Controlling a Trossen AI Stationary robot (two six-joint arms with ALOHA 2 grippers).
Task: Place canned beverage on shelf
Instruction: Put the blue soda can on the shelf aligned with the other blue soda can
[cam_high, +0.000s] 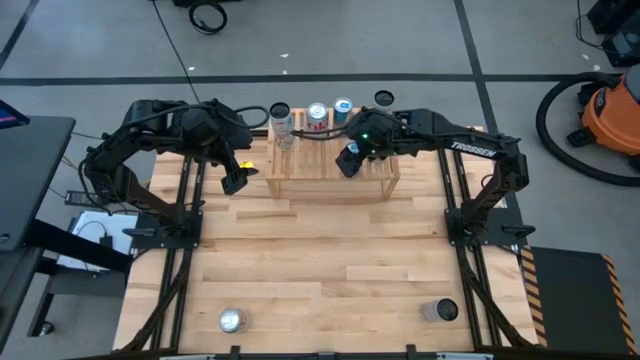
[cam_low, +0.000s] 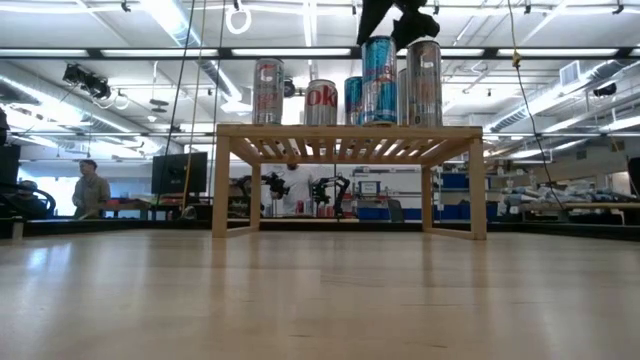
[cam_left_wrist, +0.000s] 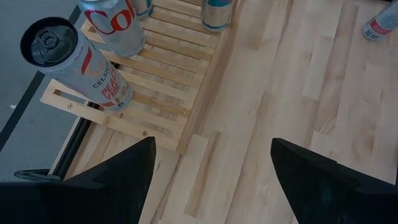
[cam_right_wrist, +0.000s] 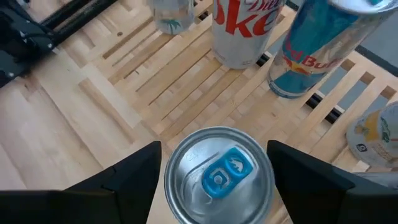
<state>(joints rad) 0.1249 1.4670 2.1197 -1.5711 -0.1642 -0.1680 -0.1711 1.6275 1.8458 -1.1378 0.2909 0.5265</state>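
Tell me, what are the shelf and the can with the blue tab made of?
The shelf looks like pale, unpainted wood: grain lines show along its thin slats. The can with the blue tab between the right gripper's fingers looks like shiny metal, probably aluminium: its silver lid gleams with reflections.

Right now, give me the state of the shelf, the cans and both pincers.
Shelf: upright, loaded.
Celsius can: standing on shelf.
Diet Coke can: standing on shelf.
Red Bull can: standing on shelf.
Silver can: on shelf, straddled by right pincer.
Right pincer: open.
Left pincer: open, empty.
Table cans: unshelved.
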